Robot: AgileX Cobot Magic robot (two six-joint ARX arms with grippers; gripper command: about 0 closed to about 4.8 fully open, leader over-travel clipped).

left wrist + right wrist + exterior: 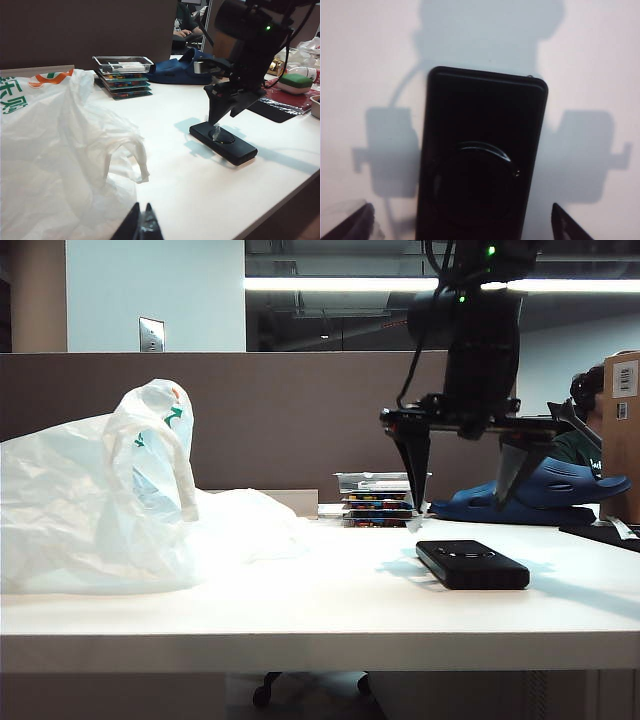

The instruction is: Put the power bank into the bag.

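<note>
Exterior view, item one: we logged the power bank [472, 564] lying flat on the white table [330, 610], right of centre, ring mark up, nothing gripping it. Item two: the right gripper [462, 490] hung just above it, pointing down, its two fingers spread wide to either side of the slab; from the right wrist view we noted both fingertips [350, 222] clear of the power bank [480, 160]. Item three: the bag [110, 500] lay crumpled on the left of the table, well apart from the power bank. Item four: the left gripper [142, 227] was held up beside the bag [60, 165], fingers pressed together, holding nothing. Sundry, at the back: a stack of clear boxes [375, 495] and a blue clog [545, 495].
</note>
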